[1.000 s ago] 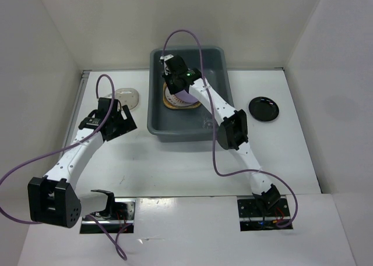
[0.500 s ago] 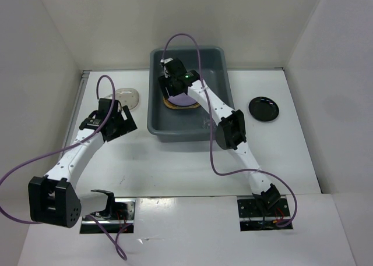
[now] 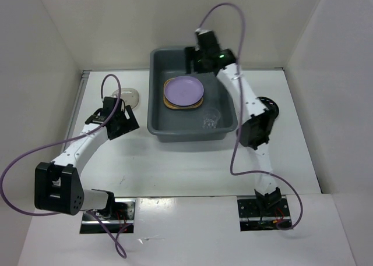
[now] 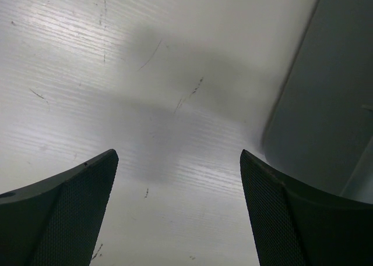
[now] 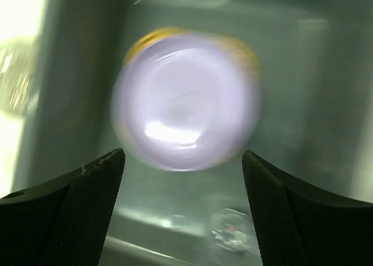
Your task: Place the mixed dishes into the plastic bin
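Note:
The grey-blue plastic bin [image 3: 156, 112] stands mid-table. Inside it the lilac round plate [image 3: 183, 91] lies flat on a yellow-brown woven tray [image 3: 168, 103], of which only the edges show. A clear glass cup [image 3: 210, 120] stands in the bin's near right corner. My right gripper [image 3: 194, 59] hangs open and empty over the bin's far rim. In the right wrist view the lilac plate [image 5: 186, 112] is blurred below the right gripper [image 5: 182, 154], and the cup [image 5: 233, 234] is lower in the frame. My left gripper [image 3: 126, 125] is open over bare table left of the bin. In the left wrist view, the left gripper [image 4: 178, 154] holds nothing.
A small beige dish [image 3: 129, 95] lies on the table left of the bin, just beyond my left gripper. A small black dish [image 3: 273, 107] lies right of the bin, mostly hidden behind my right arm. The bin's outer wall [image 4: 326, 103] is close on my left gripper's right. White walls enclose the table.
My right gripper has opened and left the lilac plate on the stack in the bin. It has then risen and swung to the bin's far rim. The left arm barely shifted.

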You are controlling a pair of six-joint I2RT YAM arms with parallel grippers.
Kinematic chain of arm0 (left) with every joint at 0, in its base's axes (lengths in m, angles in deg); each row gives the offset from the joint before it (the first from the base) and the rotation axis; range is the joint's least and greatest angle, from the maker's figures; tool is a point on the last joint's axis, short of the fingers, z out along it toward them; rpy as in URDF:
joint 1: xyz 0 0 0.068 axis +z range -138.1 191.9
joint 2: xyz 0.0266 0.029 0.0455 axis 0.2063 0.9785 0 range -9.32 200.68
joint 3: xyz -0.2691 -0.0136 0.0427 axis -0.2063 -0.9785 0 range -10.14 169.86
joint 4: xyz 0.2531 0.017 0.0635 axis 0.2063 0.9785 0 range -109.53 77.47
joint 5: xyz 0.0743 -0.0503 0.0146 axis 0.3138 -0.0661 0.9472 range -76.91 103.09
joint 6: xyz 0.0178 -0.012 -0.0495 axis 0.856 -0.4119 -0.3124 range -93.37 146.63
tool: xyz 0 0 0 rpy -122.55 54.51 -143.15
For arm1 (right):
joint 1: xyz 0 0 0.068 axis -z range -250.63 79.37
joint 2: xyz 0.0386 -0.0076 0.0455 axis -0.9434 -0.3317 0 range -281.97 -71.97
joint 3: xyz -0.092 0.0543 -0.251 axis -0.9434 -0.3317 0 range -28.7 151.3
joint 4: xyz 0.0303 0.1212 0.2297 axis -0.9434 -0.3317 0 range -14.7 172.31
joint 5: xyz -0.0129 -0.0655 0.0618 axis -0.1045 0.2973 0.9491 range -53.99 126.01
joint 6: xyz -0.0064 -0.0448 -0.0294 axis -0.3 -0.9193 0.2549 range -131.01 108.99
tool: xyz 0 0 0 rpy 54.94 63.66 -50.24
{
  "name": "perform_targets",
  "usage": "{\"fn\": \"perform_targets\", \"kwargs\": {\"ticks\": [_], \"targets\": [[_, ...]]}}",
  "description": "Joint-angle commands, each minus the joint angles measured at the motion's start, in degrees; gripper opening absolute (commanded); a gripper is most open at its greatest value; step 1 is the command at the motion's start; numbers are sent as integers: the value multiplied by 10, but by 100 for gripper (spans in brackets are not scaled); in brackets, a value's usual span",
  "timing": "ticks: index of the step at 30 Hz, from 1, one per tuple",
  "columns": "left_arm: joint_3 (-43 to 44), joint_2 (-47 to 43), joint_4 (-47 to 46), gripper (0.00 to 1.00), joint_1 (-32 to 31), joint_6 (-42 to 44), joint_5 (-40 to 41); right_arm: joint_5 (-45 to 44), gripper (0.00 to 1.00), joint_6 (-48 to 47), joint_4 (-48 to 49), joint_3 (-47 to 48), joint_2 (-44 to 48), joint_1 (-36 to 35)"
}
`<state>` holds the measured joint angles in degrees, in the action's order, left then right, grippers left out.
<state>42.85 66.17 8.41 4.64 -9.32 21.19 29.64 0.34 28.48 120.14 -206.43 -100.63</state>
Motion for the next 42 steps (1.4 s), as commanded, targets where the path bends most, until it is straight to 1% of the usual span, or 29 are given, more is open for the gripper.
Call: {"fn": "perform_targets", "kwargs": {"ticks": [1, 2, 3, 5, 6, 8, 9, 12, 13, 17, 19, 22, 25, 26, 29, 31, 35, 41, 42], "targets": [[17, -2, -41, 92, 3, 3, -18, -33, 86, 42, -14, -51, 90, 111], [17, -2, -41, 92, 3, 3, -18, -33, 85, 42, -14, -70, 99, 141], [17, 3, -41, 92, 3, 3, -18, -39, 85, 42, 4, -113, 108, 155], [17, 8, -46, 92, 3, 3, -18, -47, 85, 47, 15, -150, 130, 183], [17, 8, -47, 92, 3, 3, -18, -47, 83, 53, 15, -178, 130, 212], [17, 8, -52, 92, 3, 3, -25, -52, 82, 59, 23, -197, 136, 240], [12, 8, -52, 92, 3, 3, -25, -59, 80, 64, 23, -213, 136, 266], [11, 8, -52, 92, 3, 3, -25, -59, 73, 71, 29, -225, 129, 298], [11, 8, -52, 92, 3, 3, -25, -59, 73, 71, 29, -225, 120, 312], [11, 13, -52, 92, 3, 13, -25, -97, 68, 77, 17, -219, 72, 319], [11, 13, -52, 92, 3, 13, -25, -102, 62, 77, 11, -212, 53, 319], [11, 13, -52, 92, 3, 18, -25, -117, 58, 83, -4, -196, 15, 319], [11, 13, -57, 92, 3, 18, -31, -126, 46, 83, -4, -191, -11, 314], [11, 13, -57, 92, 3, 18, -31, -135, 44, 83, -4, -191, -16, 308], [11, 13, -57, 92, 3, 24, -31, -163, 44, 83, -15, -184, -37, 294], [11, 13, -57, 92, 3, 24, -36, -169, 44, 83, -21, -184, -51, 280], [6, 13, -57, 92, 3, 24, -36, -183, 44, 89, -36, -165, -73, 274], [6, 13, -62, 92, 3, 29, -41, -210, 43, 89, -42, -165, -79, 268], [6, 13, -62, 92, 3, 29, -41, -224, 43, 89, -42, -170, -79, 268]]}}
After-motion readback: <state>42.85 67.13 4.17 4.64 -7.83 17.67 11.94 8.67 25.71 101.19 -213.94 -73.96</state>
